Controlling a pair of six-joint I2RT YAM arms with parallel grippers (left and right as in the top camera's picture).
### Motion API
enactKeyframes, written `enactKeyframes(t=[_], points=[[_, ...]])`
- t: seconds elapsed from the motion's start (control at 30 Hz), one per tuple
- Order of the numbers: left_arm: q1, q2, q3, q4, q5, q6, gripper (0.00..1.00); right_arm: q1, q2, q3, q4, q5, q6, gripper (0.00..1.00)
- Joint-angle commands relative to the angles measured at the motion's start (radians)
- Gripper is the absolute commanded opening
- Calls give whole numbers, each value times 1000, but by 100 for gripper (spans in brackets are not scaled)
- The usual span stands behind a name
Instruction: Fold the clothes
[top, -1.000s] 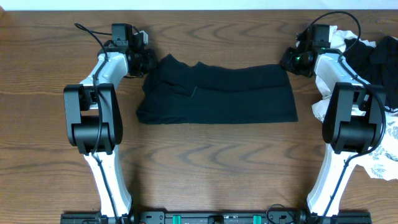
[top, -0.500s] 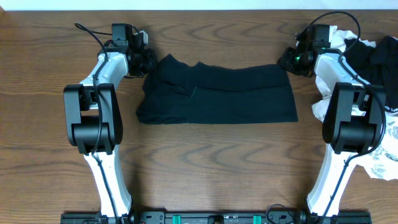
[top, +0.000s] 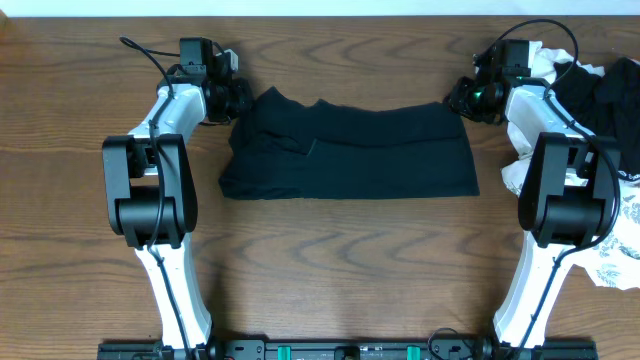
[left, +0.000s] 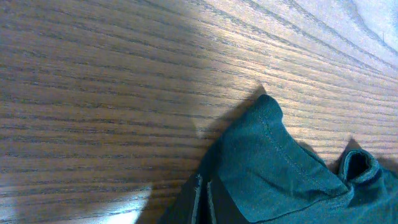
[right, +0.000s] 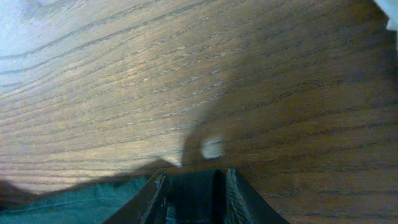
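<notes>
Wood surface (top: 330, 260) has the black garment (top: 350, 150) folded into a strip between both grippers. Left gripper (top: 240, 100) is clamped shut, right gripper (top: 458, 98) barely parted. Pile of clothes (top: 605, 95) beyond the right gripper looks unfolded.

Black cloth lying on brown wood
The plain black garment (top: 350, 150) is showing against the brown wood-grain table (top: 330, 270); rightward, a plain white garment (top: 548, 62), a second black garment (top: 608, 95) and a white grey-leaf-print garment (top: 622, 255) are showing.
</notes>
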Motion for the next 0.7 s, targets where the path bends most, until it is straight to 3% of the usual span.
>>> enactKeyframes(t=[0.0,0.23,0.57,0.67], points=[[3,19,-12,-3,-2,9,6,16,41,-21,-19,3,-1,30],[3,19,-12,-3,-2,9,6,16,41,-21,-18,-41,-1,29],[3,19,-12,-3,-2,9,6,16,41,-19,-14,-39,0,2],[3,17,-12,-5,0,9,6,14,36,-19,-12,-31,0,1]])
